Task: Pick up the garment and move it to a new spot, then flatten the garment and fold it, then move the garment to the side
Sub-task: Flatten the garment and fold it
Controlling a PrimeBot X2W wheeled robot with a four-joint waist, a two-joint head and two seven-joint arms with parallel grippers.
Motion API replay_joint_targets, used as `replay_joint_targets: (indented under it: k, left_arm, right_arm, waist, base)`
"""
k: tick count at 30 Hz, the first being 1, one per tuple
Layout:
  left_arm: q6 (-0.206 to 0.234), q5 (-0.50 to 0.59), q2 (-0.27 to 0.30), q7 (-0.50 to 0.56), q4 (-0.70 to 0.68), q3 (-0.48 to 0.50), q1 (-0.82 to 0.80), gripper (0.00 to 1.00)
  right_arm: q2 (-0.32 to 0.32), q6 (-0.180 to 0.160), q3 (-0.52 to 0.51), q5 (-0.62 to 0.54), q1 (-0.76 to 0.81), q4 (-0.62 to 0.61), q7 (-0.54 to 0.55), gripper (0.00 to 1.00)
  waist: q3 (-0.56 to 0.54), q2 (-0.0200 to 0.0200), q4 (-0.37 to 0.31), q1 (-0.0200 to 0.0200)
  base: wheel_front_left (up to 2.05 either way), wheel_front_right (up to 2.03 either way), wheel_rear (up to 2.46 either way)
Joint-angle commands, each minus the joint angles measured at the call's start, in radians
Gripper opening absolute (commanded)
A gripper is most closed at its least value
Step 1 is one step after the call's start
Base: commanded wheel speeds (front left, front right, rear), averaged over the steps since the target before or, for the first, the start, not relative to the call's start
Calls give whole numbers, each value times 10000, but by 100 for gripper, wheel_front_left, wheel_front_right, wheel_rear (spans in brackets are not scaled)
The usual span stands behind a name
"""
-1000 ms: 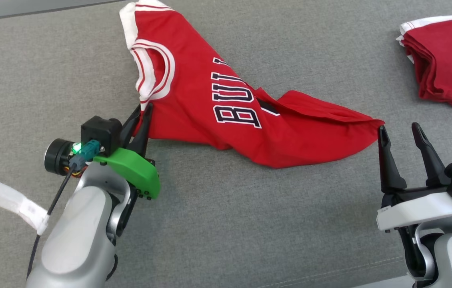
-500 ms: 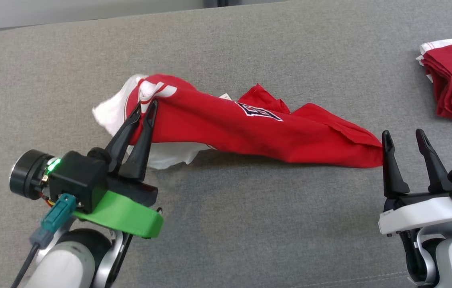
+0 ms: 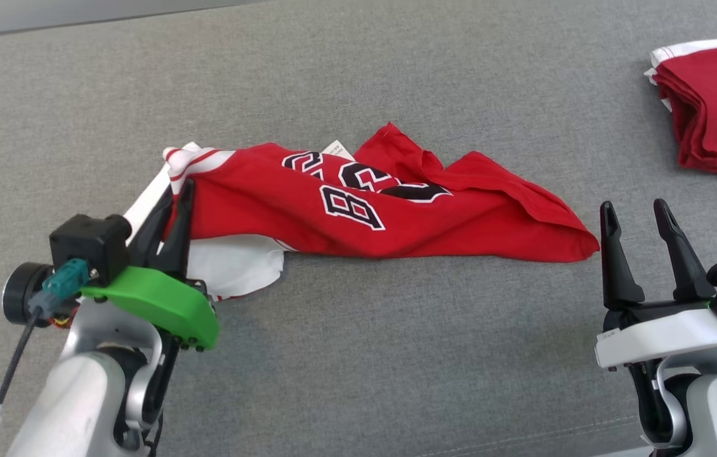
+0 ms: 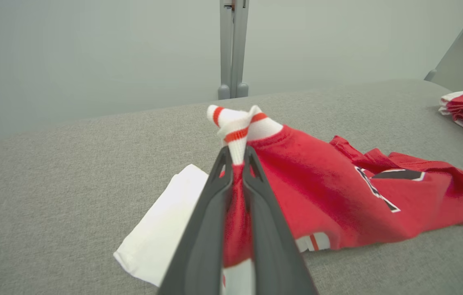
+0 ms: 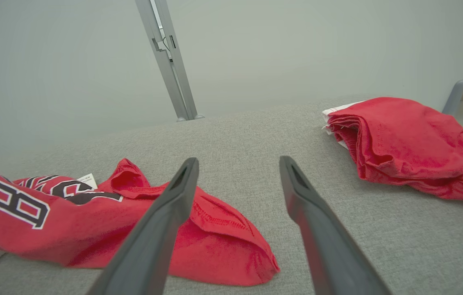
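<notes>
Head view, garment (image 3: 434, 222) more bunched, held end higher vs prior

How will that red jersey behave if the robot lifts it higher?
Probably floppy: the jersey drapes in folds from where the left gripper pinches its collar. Likely light, since that small pinch holds one end up.

My head camera looks steeply down; both wrist cameras sit low and close, sharing the garment (image 3: 460, 222) with it.
</notes>
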Motion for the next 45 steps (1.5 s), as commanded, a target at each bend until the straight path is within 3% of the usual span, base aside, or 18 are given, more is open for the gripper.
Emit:
replay_joint_targets:
  k: [1, 7, 8, 9, 10, 14, 17, 22, 33, 45]
  left_arm:
    - [-86, -135, -55, -281, 551, 195, -413, 0]
    - [-514, -592, -379, -1319, 3043, 585, -1470, 0]
    - [-676, -698, -477, -1417, 3497, 560, -1640, 10]
    - [-790, -690, -501, -1544, 3795, 534, -1783, 36]
    - [-864, -682, -532, -1768, 4138, 555, -1962, 100]
    - [-921, -419, -629, -2957, 4971, 585, -2131, 100]
    - [-636, -84, -664, -4011, 5038, 626, -1828, 100]
    - [-8, 462, -520, -4683, 4260, 841, -1056, 100]
    - [792, 757, -333, -4545, 1864, 920, 1668, 100]
    - [806, 573, -224, -4108, 1227, 745, 2179, 100]
  right_arm:
    - [-5, -12, 0, 40, -178, -29, -64, 100]
    - [-29, -12, 61, 62, -386, 98, -146, 100]
    - [-33, -12, 71, 74, -406, 107, -167, 100]
    - [-35, -12, 81, 74, -410, 122, -178, 100]
    - [-34, -12, 117, 140, -411, 146, -168, 100]
    - [-96, -12, 190, 190, -462, 152, -231, 100]
    - [-170, -12, 219, 105, -424, 35, -277, 100]
    - [-350, -12, 204, -67, -209, -341, -168, 100]
    - [-410, -12, 195, -302, 485, -1047, 413, 100]
    - [-340, -12, 123, -323, 658, -1185, 682, 100]
  waist:
    - [288, -1, -199, 0]
    - [671, -1, -406, 0]
    - [711, -1, -423, 0]
    - [740, -1, -441, 0]
    - [769, -1, -469, 0]
    - [715, -1, -516, 0]
    - [521, -1, -469, 0]
    - [106, -1, -252, 0]
    - [-764, -1, 133, 0]
    - [-868, -1, 254, 0]
  base:
    - [0, 0, 0]
    - [0, 0, 0]
    - [0, 0, 0]
    - [0, 0, 0]
    - [0, 0, 0]
    - [0, 0, 0]
    - [0, 0, 0]
    - [0, 0, 0]
    - [0, 0, 0]
    - [0, 0, 0]
